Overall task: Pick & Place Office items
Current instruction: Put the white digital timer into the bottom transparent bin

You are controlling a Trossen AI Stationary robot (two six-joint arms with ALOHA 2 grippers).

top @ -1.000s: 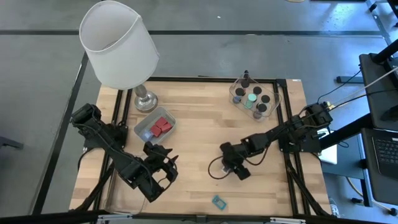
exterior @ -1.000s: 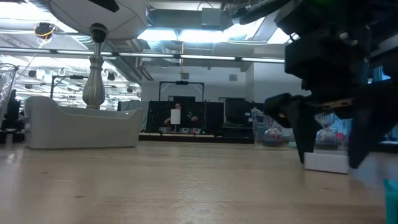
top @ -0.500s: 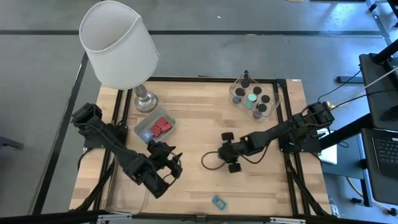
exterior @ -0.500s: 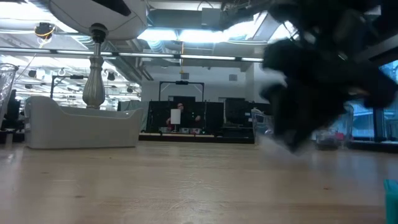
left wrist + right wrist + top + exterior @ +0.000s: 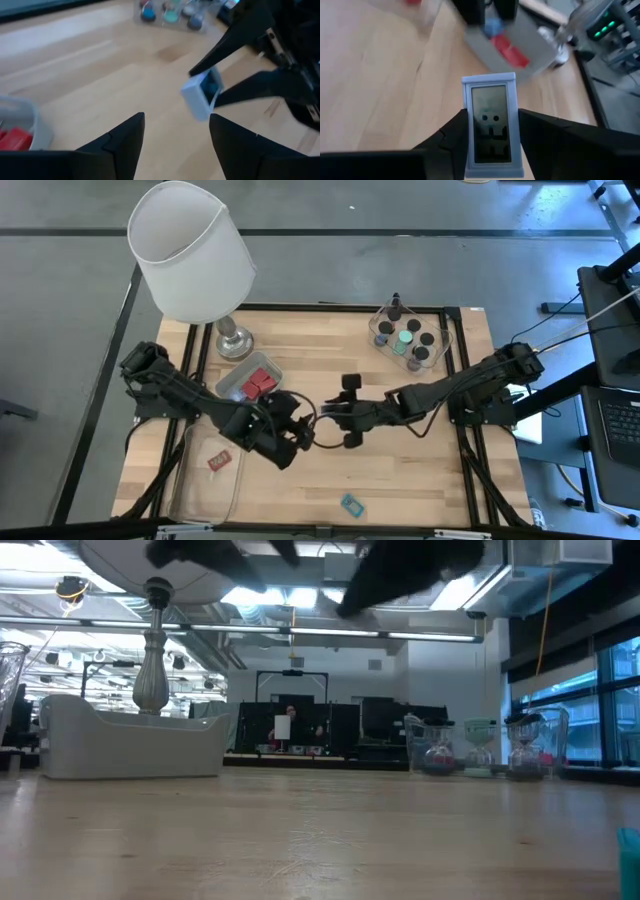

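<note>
A small white clock (image 5: 490, 131) with a grey display sits pinched between the fingers of the right gripper (image 5: 490, 145), held above the table (image 5: 330, 370) near its middle, just in front of the grey tray (image 5: 235, 387). In the left wrist view the same clock (image 5: 201, 93) shows as a white slab with a blue face, clamped by the right arm's two dark fingers. The left gripper (image 5: 176, 135) faces it, just short of the clock, its fingers spread with nothing between them. In the high view the two grippers nearly meet: the left one (image 5: 293, 432) just in front of the grey tray, the right one (image 5: 343, 412) beside it.

The grey tray holds red blocks (image 5: 257, 383). Just behind it stands the lamp (image 5: 192, 252), its white shade overhanging the table's far left corner. A clear tray (image 5: 205, 480) lies at the near left, well in front of the grey tray, with a small red piece (image 5: 217, 463) in it. A teal bit (image 5: 350, 503) lies on the wood by the near edge. Another clear tray (image 5: 442, 340), at the far right and well apart from the grey tray, holds dark round caps (image 5: 422, 340) and a green disc (image 5: 405, 336).
</note>
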